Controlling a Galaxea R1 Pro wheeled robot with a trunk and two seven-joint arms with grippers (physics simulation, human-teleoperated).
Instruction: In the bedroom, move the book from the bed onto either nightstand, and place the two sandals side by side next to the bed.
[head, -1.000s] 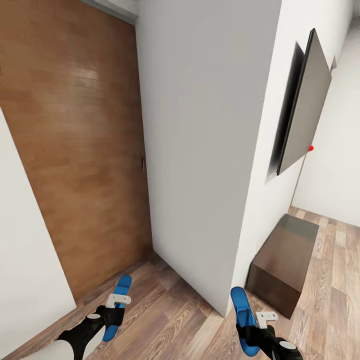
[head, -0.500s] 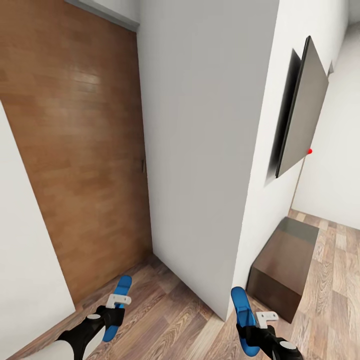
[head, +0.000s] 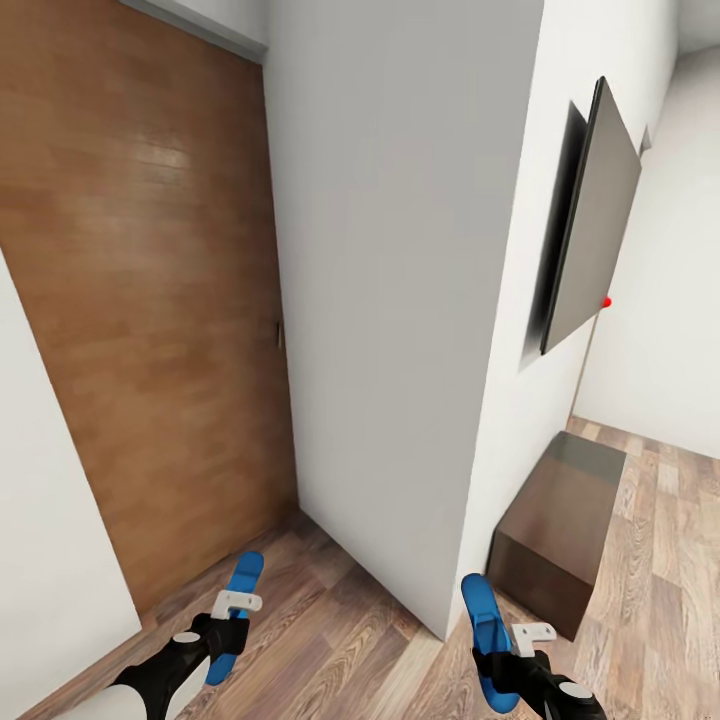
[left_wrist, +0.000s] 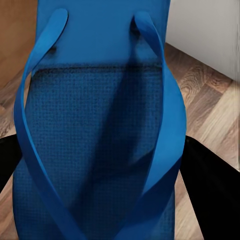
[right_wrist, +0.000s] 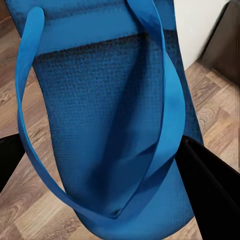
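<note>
While clamped end-up | left gripper (head: 228, 640) holds left sandal (head: 236, 612) | right gripper (head: 498, 665) holds right sandal (head: 484, 632), both pointing forward-up

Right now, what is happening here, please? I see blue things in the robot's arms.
The robot is carrying both sandals, one per arm. The left gripper is shut on one blue sandal, and the right gripper is shut on the other sandal. It stands on a wooden floor facing a white wall corner, with a brown door to its left and a low dark cabinet below a wall-mounted screen to its right.
</note>
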